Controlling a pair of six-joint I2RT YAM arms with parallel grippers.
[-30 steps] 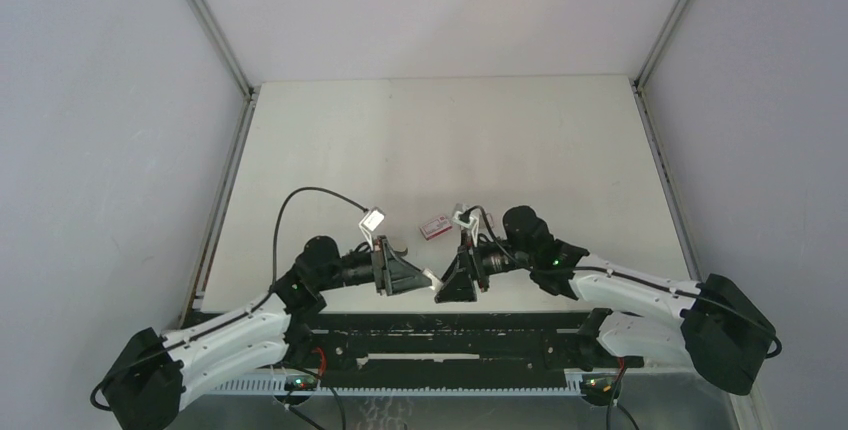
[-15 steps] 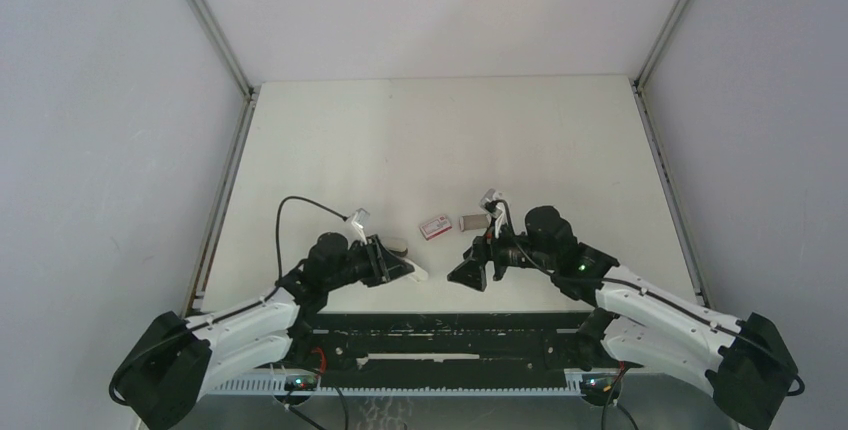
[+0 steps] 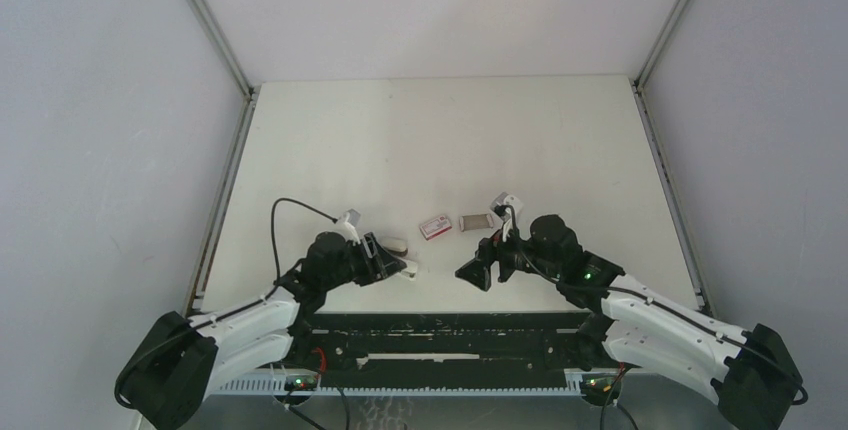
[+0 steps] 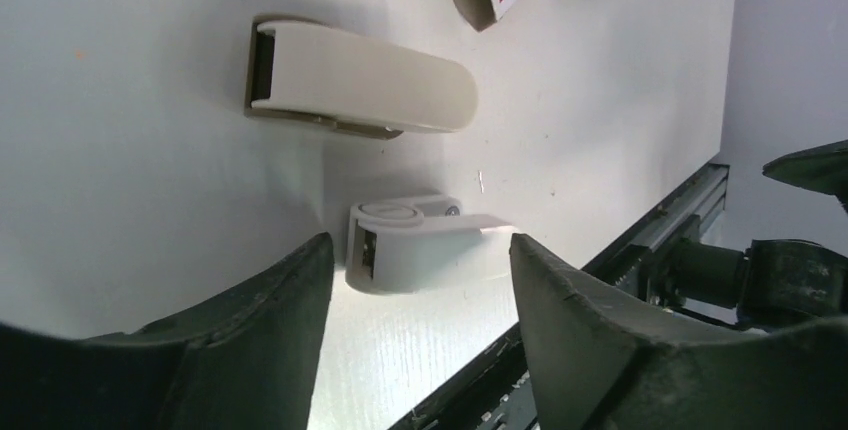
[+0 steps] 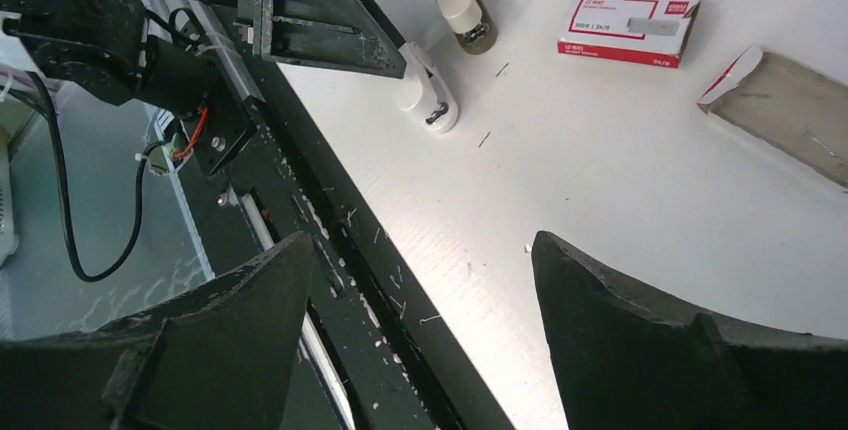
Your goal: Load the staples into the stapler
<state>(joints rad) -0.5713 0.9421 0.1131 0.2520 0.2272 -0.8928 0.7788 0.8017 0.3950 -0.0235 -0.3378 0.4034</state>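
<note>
Two separate small staplers lie near the table's front edge. The rounded white-and-tan one point(image 3: 397, 246) lies on its side; it also shows in the left wrist view point(image 4: 360, 80) and the right wrist view point(image 5: 460, 5). The smaller white hinged one point(image 3: 409, 271) lies beside it, just ahead of my open, empty left gripper point(image 3: 392, 264) and between its fingertip lines point(image 4: 410, 245). My right gripper point(image 3: 476, 272) is open and empty, over the front edge point(image 5: 422, 240). A grey-tan oblong with a red-and-white flap point(image 5: 785, 110) lies behind it; I cannot tell whether it holds staples.
The red-and-white staple box point(image 3: 433, 226) lies between the white-and-tan stapler and the grey oblong point(image 3: 473, 221); it also shows in the right wrist view point(image 5: 628, 27). A few loose single staples point(image 5: 484, 138) lie on the table. The black rail point(image 3: 440, 325) runs along the front edge.
The white stapler held up between both grippers a second ago now lies on the table. Both grippers have opened and drawn back, left to the left, right to the right, uncovering the grey oblong.
</note>
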